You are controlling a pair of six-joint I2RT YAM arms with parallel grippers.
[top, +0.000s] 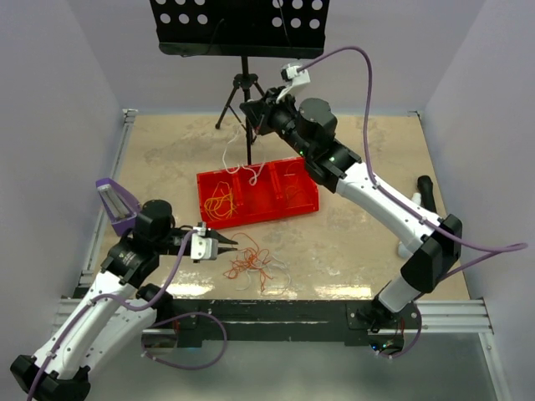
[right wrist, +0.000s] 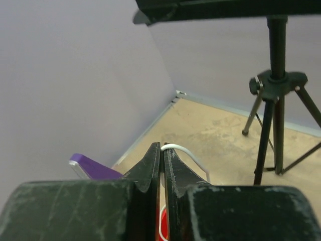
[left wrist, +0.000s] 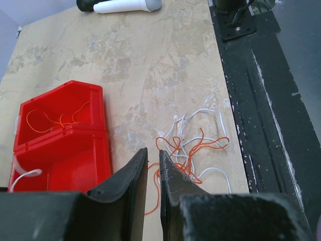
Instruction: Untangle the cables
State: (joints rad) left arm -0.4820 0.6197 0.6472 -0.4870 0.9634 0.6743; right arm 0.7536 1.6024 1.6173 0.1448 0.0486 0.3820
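At the left, the left gripper [top: 232,243] is held low at 9 o'clock of the clump [top: 252,266], its jaws only a slit apart. An orange strand is seen in that slit from the wrist, but whether it is gripped cannot be told. The clump, orange and white cables crossing one another, is left lying on the table [top: 167,159] at 6 o'clock of the bin [top: 259,214]. A few yellow cables [top: 219,203] are already laid in the bin's left compartment.

At 12 o'clock of the bin, a white cable [right wrist: 183,150] is pinched in the right gripper [right wrist: 161,148], raised, its tail hanging toward the bin.

The task is judged partly done: some strands are sorted, but most are still knotted.

The table is a mottled tan board, enclosed by pale walls [top: 50,100]. A black stand [top: 242,83] is set at the far edge.
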